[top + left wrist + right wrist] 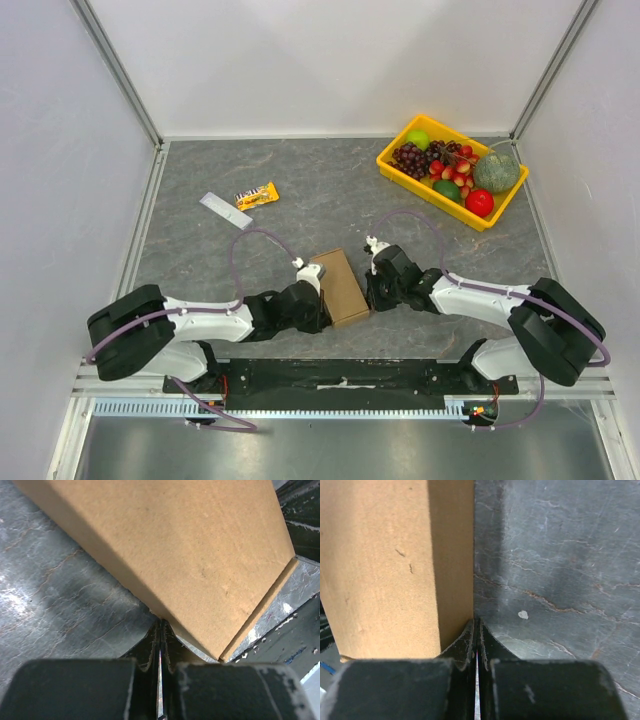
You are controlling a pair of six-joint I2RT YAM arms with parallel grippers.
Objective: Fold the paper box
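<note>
**Closing stage of the fold.** The brown corrugated cardboard box [340, 287] is lying on the grey marbled worktop [300, 180], near and central, directly between the two arms. It is presenting as a closed rectangular carton. Its top panel is sitting flat, and in the left wrist view a lid edge is running flush along one wall, with no flap standing open.

The left claw [316, 298] is meeting the box's left side and the right claw [373, 288] its right side. In both wrist views the fingers [149, 650] are lying together with only a hairline slit between them and nothing visible in it. Their tips are touching the foot of a box wall where it is meeting the worktop.

As a judgement, the folding is looking nearly or wholly finished. What may be remaining is squaring the walls and checking the tuck, which these views are not showing.

The yellow plastic tray [385, 165] is standing far right, well apart from the box. It is holding dark grapes [410, 158], a green apple [418, 139], a grey-green melon [496, 172], a red round fruit [480, 202] and smaller pieces that are too small to name.
</note>
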